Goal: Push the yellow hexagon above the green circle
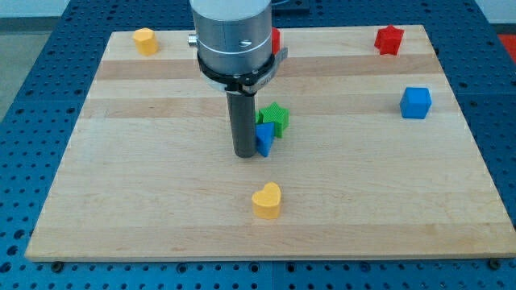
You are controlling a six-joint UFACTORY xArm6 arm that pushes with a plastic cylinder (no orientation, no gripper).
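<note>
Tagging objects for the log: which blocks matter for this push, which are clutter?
Job:
- yellow hexagon
- my tip, beside the blue block
- green circle: not visible

Lying about:
- yellow heart
- green star
- blue block
- blue cube
- red star
- red block, partly hidden

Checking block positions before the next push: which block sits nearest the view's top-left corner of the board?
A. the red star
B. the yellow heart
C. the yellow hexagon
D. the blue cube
C: the yellow hexagon sits by the board's top-left corner, while the blue cube and red star are at the view's right and the yellow heart is near the bottom.
</note>
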